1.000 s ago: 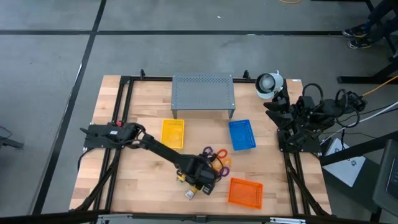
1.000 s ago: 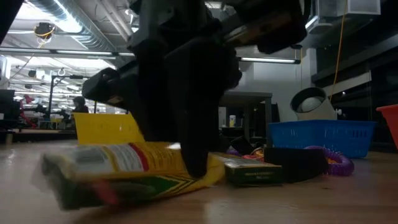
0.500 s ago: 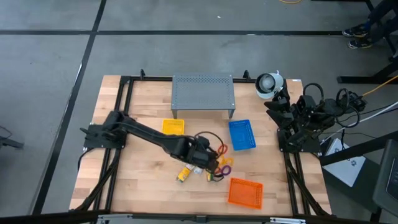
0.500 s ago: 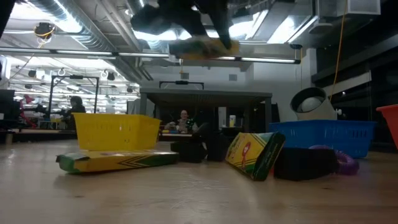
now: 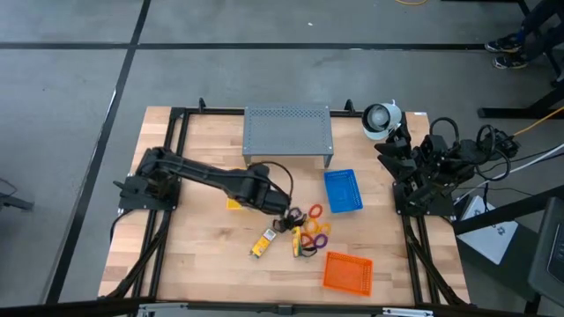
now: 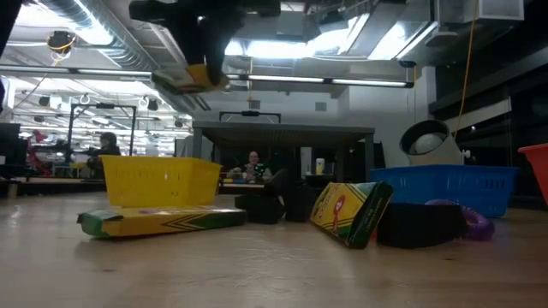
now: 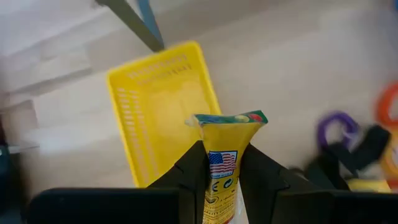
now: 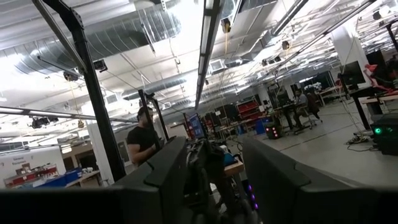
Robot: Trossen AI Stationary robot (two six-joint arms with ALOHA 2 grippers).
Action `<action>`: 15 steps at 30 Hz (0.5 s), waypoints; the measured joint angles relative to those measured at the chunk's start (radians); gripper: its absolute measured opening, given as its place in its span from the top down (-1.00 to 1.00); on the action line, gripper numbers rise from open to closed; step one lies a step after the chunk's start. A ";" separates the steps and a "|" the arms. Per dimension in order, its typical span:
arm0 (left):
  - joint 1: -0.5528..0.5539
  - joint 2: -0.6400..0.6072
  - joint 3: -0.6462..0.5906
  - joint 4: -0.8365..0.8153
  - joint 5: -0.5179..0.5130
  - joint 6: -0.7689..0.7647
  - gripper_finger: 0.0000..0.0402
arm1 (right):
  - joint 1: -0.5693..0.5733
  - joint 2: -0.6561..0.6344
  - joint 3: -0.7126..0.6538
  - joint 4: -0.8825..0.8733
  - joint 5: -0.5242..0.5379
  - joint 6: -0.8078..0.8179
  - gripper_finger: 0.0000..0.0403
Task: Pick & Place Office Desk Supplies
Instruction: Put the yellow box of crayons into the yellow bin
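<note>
My left gripper (image 5: 267,199) is shut on a yellow-and-white packet (image 7: 224,155) and hangs high above the table, over the yellow tray (image 7: 163,121). The low view shows that packet (image 6: 190,79) up in the air. A second packet (image 5: 261,245) lies flat on the wood. A third (image 6: 351,212) leans tilted against a black clip (image 6: 415,224). Coloured loops (image 5: 313,232) lie in a heap near the table's middle. At the table's right edge my right gripper (image 8: 214,167) stands open, raised and pointing into the room. My left gripper pinches the packet between its two fingers (image 7: 193,171), on two opposite sides (image 7: 222,167) short of one end. That end (image 7: 229,119) sticks out past the fingertips. The fingers slant steeply down, along the packet. The packet is lifted clear, above the yellow tray.
A grey perforated stand (image 5: 287,132) is at the table's far middle. A blue tray (image 5: 342,191) lies right of centre and an orange tray (image 5: 346,272) near the front edge. A white round device (image 5: 382,119) sits at the far right corner.
My left gripper has risen from the table's near middle with the packet and swung toward the far left, over the yellow tray, tipping to point more steeply down. The packet went from resting on the wood to lifted clear. Another packet now leans against a black clip.
</note>
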 joint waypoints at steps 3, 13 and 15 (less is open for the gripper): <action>0.025 -0.006 -0.028 0.032 -0.013 -0.005 0.65 | 0.000 0.000 0.000 0.000 0.000 0.001 0.21; 0.074 -0.222 -0.358 0.373 -0.043 -0.021 0.65 | 0.000 0.000 0.000 0.000 0.000 0.005 0.21; 0.063 -0.306 -0.463 0.454 -0.064 -0.058 0.65 | 0.000 0.000 0.000 0.000 0.000 0.005 0.21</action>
